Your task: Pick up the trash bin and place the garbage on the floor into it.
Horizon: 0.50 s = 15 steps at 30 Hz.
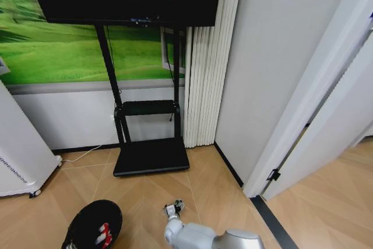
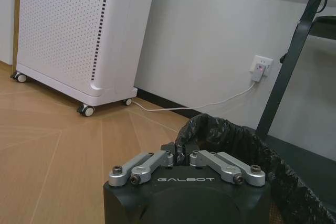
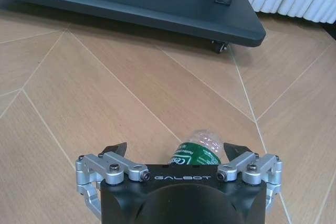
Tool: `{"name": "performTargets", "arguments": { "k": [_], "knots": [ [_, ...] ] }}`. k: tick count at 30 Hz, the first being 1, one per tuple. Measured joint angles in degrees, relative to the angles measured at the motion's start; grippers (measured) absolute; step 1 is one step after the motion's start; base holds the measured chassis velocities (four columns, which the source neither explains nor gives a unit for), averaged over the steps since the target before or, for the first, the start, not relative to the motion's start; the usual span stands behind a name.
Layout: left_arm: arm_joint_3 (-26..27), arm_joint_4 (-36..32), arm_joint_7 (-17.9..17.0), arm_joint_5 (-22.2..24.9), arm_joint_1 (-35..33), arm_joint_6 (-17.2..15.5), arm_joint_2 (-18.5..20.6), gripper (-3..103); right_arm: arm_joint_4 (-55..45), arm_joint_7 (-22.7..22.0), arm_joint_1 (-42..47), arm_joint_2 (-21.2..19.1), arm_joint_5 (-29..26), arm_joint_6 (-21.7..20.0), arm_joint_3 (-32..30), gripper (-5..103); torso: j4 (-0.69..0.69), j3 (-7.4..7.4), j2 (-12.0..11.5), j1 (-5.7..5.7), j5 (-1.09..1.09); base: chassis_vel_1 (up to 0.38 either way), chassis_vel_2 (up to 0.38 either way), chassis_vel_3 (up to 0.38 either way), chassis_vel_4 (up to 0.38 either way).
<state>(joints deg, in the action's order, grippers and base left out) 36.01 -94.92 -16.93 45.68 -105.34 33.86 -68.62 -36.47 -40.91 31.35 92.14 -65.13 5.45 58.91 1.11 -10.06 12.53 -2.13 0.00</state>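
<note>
We logged the small black round lined trash bin [image 2: 247,145] pinched at its rim by our left gripper [image 2: 181,158], then our right gripper [image 3: 176,153], fingers spread around the floor-lying clear green-labelled plastic bottle [image 3: 197,150], awaiting closure.

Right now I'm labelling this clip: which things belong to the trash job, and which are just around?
Job:
trash bin, gripped by left gripper
red-and-white wrappers inside it
bottle, between open right gripper fingers

Around:
TV stand
white cabinet
wall socket
</note>
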Motion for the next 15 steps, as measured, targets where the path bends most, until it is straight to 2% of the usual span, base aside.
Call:
{"name": "performTargets", "arguments": {
  "k": [11, 15],
  "knots": [
    [0.0, 0.0, 0.3, 0.2, -0.1, 0.3, 0.2, 8, 0.5, 0.3, 1.4, 0.0, -0.8, 0.0, -0.7, 100, 0.0, 0.0, 0.0, 0.0, 0.0, 0.0, 0.0, 0.0, 0.0],
    [0.2, -0.3, 0.3, 0.5, -0.2, 0.3, 0.6, 8, 1.1, 1.8, 1.7, 0.0, -0.9, 0.4, -0.3, 100, 0.0, 0.0, 0.0, 0.0, 0.0, 0.0, 0.0, 0.0, 0.0]
  ]
}}
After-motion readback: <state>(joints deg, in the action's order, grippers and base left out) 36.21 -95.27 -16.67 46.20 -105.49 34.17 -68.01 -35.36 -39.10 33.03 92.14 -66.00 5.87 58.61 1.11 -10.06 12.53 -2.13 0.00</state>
